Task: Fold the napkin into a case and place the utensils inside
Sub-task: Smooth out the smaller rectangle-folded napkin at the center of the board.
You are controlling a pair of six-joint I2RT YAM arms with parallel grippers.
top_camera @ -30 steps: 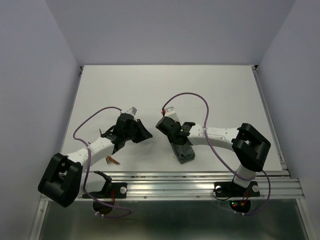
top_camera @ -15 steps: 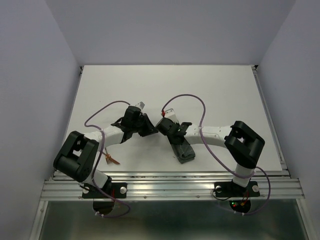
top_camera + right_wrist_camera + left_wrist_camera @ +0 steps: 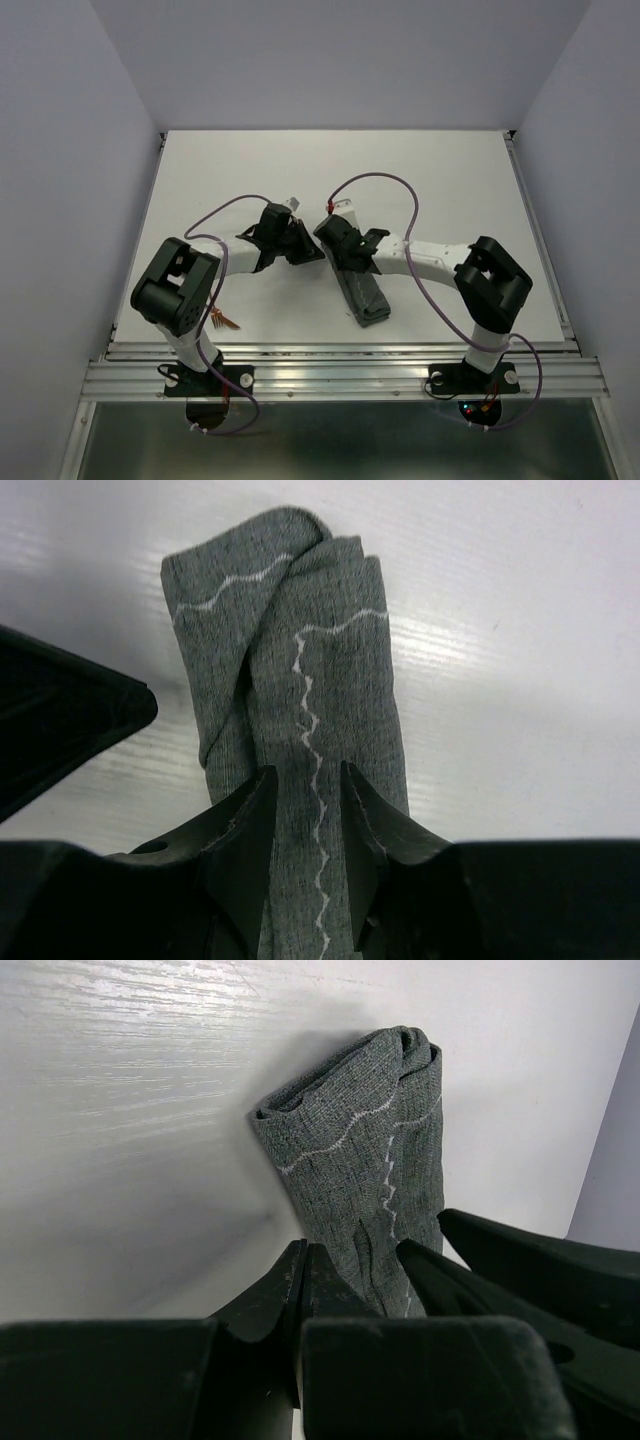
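Observation:
The grey-green napkin [image 3: 368,300] lies folded as a narrow strip, the case, in the table's near middle. My right gripper [image 3: 350,262] stands over its far end. In the right wrist view this gripper [image 3: 305,770] is open, its tips just above the cloth [image 3: 290,640] with a stitched line between them. My left gripper [image 3: 308,252] sits against the strip's left side. Seen from the left wrist, this gripper [image 3: 303,1252] is shut and nothing shows between its jaws, beside the cloth [image 3: 360,1150]. Copper-brown utensils [image 3: 224,321] lie near the left arm's base.
Purple cables [image 3: 385,182] loop over both arms. The white table [image 3: 420,170] ends at a metal rail [image 3: 340,358] along the near edge, with grey walls on three sides. The right gripper's fingers [image 3: 520,1260] crowd the left wrist view.
My left arm has swung right, from a short way off up against the napkin, and its jaws have closed. The right gripper has shifted slightly toward the far end of the strip.

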